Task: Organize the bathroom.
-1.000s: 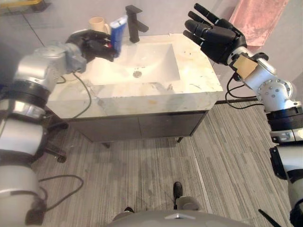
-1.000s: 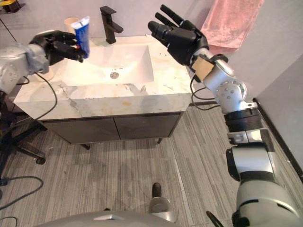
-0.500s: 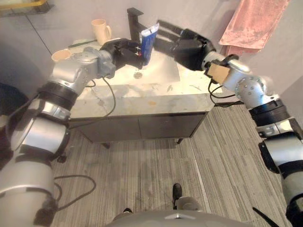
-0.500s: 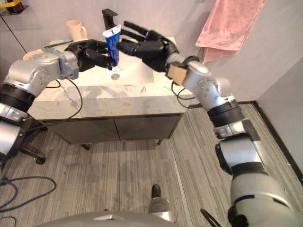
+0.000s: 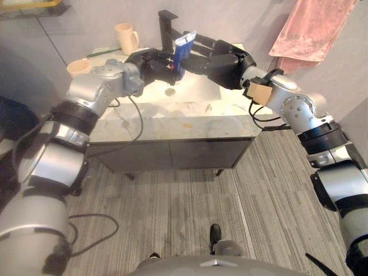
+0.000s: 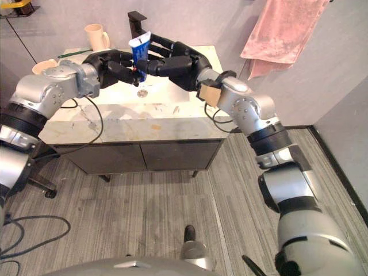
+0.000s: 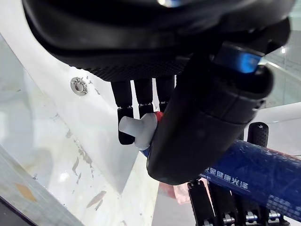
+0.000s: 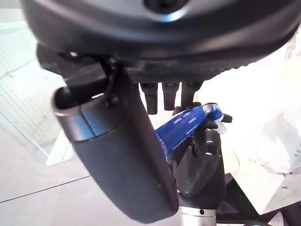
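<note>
I've got both arms meeting over the sink basin (image 5: 198, 86) right now. My left robot hand (image 5: 150, 60) has its fingers curled round the lower end of the blue toothpaste tube (image 5: 181, 50), holding it upright above the basin with its white cap (image 7: 139, 132) pointing down, as the left wrist view shows. My right robot hand (image 5: 221, 57) is right alongside the tube, fingers stretched out straight towards it from the other side; I can see them reaching past the tube in the right wrist view, relaxed rather than closed, and I can't tell whether they actually touch it. Behind the hands stands the black faucet (image 5: 167, 26), at the back of the marble table (image 5: 224, 118). Off to the left side of the table I see a beige mug (image 5: 126, 38) near the wall and a second cup (image 5: 78, 67) closer to the edge. A pink towel (image 5: 313, 29) hangs on the wall to the right.
</note>
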{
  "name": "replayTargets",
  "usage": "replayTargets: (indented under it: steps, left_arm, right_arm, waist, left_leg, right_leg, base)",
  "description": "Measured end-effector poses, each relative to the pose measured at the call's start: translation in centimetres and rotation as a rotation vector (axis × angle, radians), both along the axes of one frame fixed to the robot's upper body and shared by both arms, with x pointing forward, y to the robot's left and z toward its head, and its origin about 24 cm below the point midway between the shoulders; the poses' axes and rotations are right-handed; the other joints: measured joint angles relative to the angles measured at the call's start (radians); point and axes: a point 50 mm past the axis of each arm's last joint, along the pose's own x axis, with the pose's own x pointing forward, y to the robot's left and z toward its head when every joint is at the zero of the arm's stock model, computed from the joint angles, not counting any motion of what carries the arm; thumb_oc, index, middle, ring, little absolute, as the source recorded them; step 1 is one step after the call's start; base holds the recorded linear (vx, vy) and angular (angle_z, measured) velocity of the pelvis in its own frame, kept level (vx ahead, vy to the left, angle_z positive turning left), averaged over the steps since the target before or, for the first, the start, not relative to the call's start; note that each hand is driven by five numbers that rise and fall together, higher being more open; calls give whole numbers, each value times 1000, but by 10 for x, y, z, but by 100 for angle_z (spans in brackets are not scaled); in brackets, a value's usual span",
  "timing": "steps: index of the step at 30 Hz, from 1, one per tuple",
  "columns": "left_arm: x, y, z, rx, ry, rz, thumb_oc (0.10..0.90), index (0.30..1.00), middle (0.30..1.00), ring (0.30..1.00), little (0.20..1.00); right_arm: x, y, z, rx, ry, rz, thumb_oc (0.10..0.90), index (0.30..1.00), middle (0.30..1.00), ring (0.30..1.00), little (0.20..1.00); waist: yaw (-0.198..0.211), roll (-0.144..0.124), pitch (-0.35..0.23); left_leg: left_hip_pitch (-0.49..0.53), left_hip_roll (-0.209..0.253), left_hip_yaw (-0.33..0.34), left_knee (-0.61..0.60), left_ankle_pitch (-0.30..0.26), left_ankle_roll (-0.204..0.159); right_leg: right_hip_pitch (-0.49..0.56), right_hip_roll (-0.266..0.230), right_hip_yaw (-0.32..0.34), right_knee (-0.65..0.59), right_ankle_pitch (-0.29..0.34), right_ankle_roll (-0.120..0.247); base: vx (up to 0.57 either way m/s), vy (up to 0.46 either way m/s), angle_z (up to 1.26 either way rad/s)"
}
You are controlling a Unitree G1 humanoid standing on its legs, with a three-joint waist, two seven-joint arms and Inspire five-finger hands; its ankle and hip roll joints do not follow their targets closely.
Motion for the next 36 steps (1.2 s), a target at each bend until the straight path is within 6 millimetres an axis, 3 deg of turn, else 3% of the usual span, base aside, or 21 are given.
replayTargets:
  steps: [5,6,7,9,10,26,27,28,36]
  left_arm:
    - [0,0,0,2,2,-4,400,300,300,300,300]
    - [0,0,0,2,3,-8,400,300,300,300,300]
    - [0,0,0,4,7,-13,400,300,300,300,300]
    - [0,1,0,5,10,-15,400,300,300,300,300]
    - [0,2,-1,4,13,-18,400,300,300,300,300]
    - [0,2,-4,5,41,-26,400,300,300,300,300]
    - [0,2,-4,6,41,-26,507,460,460,460,460]
    - [0,2,-4,5,41,-26,800,900,900,900,900]
    - [0,4,-4,5,41,-18,800,900,900,900,900]
  right_arm:
    - [1,-5,5,-8,-13,-5,800,900,900,900,900]
    - [1,-6,6,-11,-18,-10,775,862,862,862,862]
    - [1,-10,10,-17,-30,-20,568,552,552,552,552]
    - [1,-10,15,-17,-43,-21,477,415,415,415,415]
    - [1,-9,16,-15,-49,-20,400,300,300,300,300]
    - [5,-15,14,-31,-58,-68,400,300,300,300,300]
    - [5,-15,14,-30,-58,-68,400,300,300,300,300]
    - [5,-15,14,-31,-58,-68,400,300,300,300,300]
    - [8,-21,10,-27,-37,-98,400,300,300,300,300]
  waist:
    - [-2,0,0]
    - [-2,0,0]
    - [-2,0,0]
    - [-6,0,0]
    - [-7,0,0]
    - [-6,-1,0]
    - [-6,-1,0]
    - [-6,-1,0]
    - [-7,-1,0]
  left_leg:
    - [5,0,2,0,0,0]
    - [7,0,2,0,0,0]
    - [9,0,3,0,0,0]
    - [10,0,3,0,0,0]
    - [11,0,3,0,0,0]
    - [12,0,2,0,0,0]
    - [12,0,2,0,0,0]
    - [12,0,2,0,0,0]
    - [12,0,3,0,0,0]
  right_leg:
    - [4,0,2,0,0,0]
    - [5,0,2,0,0,0]
    - [7,0,3,0,0,0]
    - [8,0,3,0,0,0]
    - [9,0,4,0,0,0]
    - [10,0,4,0,0,0]
    - [10,0,4,0,0,0]
    - [10,0,4,0,0,0]
    - [10,0,4,0,0,0]
  base:
    - [0,0,0]
    - [0,0,0]
    - [0,0,0]
    - [0,0,0]
    - [0,0,0]
    - [0,0,0]
    - [0,0,0]
    - [0,0,0]
    - [0,0,0]
